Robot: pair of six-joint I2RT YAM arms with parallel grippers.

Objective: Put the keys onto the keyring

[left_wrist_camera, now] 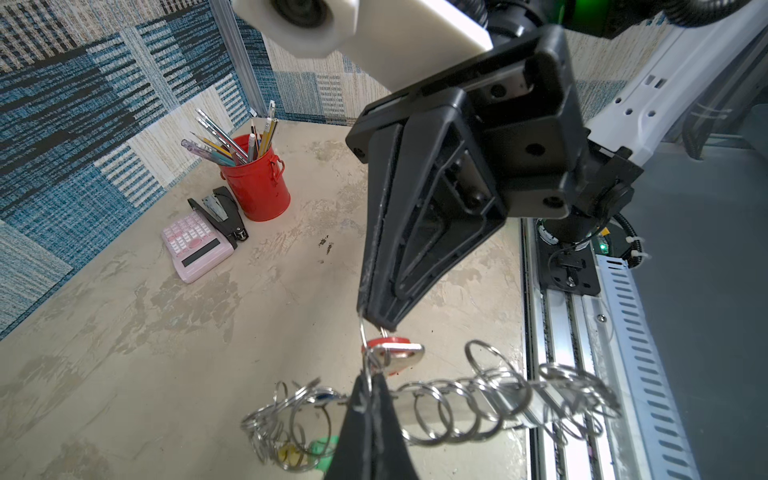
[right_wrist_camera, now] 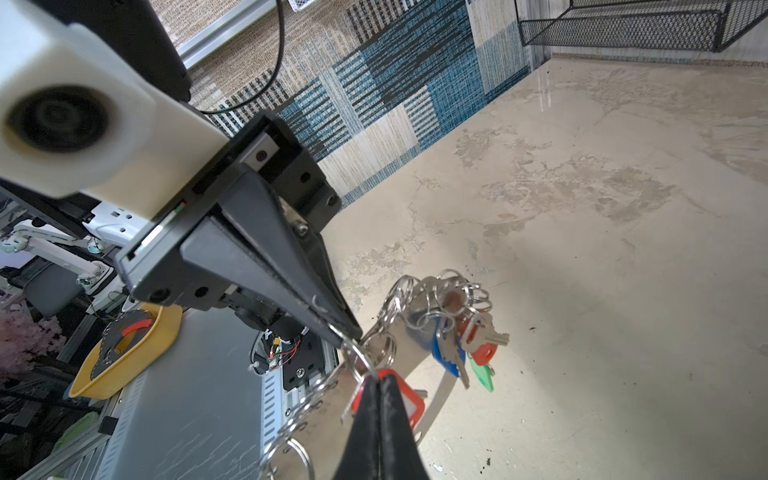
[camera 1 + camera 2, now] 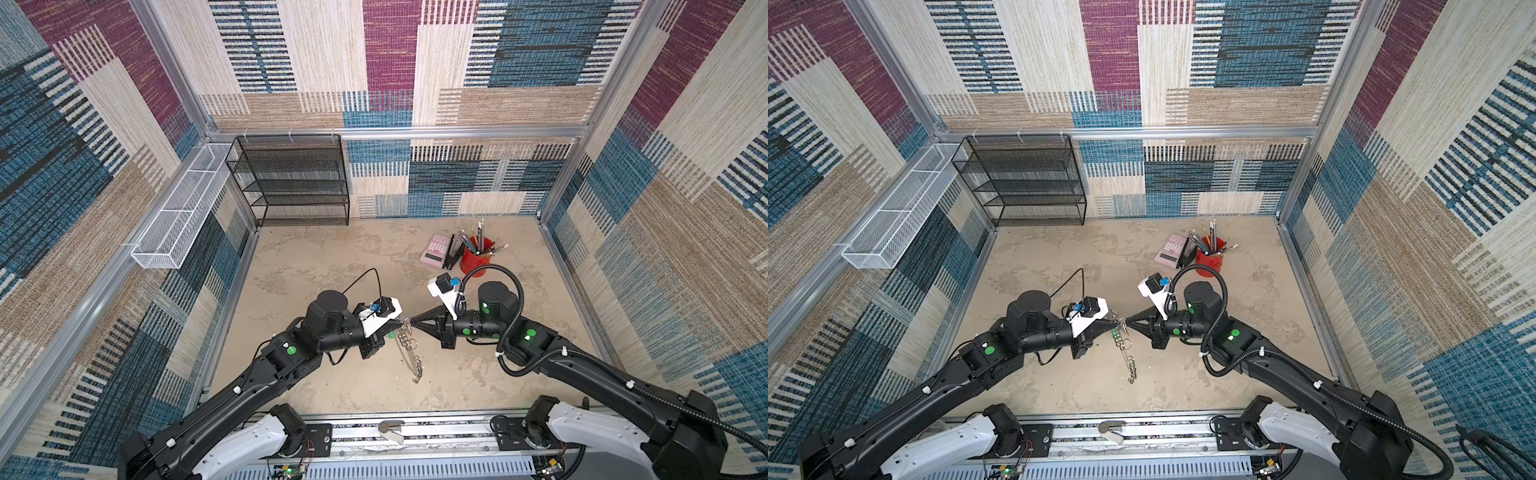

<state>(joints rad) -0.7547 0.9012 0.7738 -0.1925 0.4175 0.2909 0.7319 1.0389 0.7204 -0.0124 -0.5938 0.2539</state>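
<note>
Tip to tip, left gripper (image 3: 401,322) and right gripper (image 3: 409,321) both clench one silver split ring of grey flexible-band keyring (image 3: 409,354), which dangles beneath them.

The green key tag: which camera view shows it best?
The right wrist view: the green key tag hangs in clear sight on the keyring. The left wrist view shows only a blurred part beside the left gripper. Both top views are too distant.

At the centre of the surface (image 3: 332,270) the left gripper (image 3: 400,323), from 9 o'clock, and right gripper (image 3: 411,321), from 3, meet on the keyring (image 3: 408,353) (jaws pressed together), which trails toward 6. The pencil cup (image 3: 477,254) stands at 1 o'clock, stapler (image 3: 454,253) then calculator (image 3: 435,250) beside it toward 9. The mesh shelf (image 3: 295,183) is at 11, the wire basket (image 3: 183,212) at 10.
</note>
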